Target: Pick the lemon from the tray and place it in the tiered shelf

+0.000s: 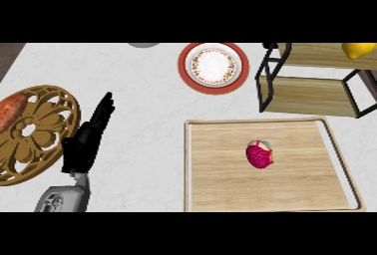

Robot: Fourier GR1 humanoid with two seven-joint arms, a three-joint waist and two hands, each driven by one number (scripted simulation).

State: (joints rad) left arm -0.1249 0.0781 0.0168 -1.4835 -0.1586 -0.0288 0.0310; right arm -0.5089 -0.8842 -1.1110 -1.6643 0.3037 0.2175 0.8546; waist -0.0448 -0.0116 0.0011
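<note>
1 lemon (358, 50), cut off at the view's right edge, rests on the upper level of 1 tiered shelf (309, 94) at the counter's far right corner; the shelf's black frame and upper wooden level also run out of view to the right. 1 grey object (143, 45) at the counter's far edge is cropped and cannot be identified. 1 carved wooden trivet (37, 134) at the left edge is partly cut off and carries 1 orange-red item (11, 112), also cropped. The counter (140, 94) is white and marbled, with a dark strip at its far left corner. 1 wooden tray (273, 164) lies at the near right, holding 1 magenta item (260, 155) near its centre. 1 red-rimmed plate (213, 66) sits at the far edge, left of the shelf. 1 left hand (87, 139) shows beside the trivet, fingers straight, holding nothing. The right hand is out of view.
</note>
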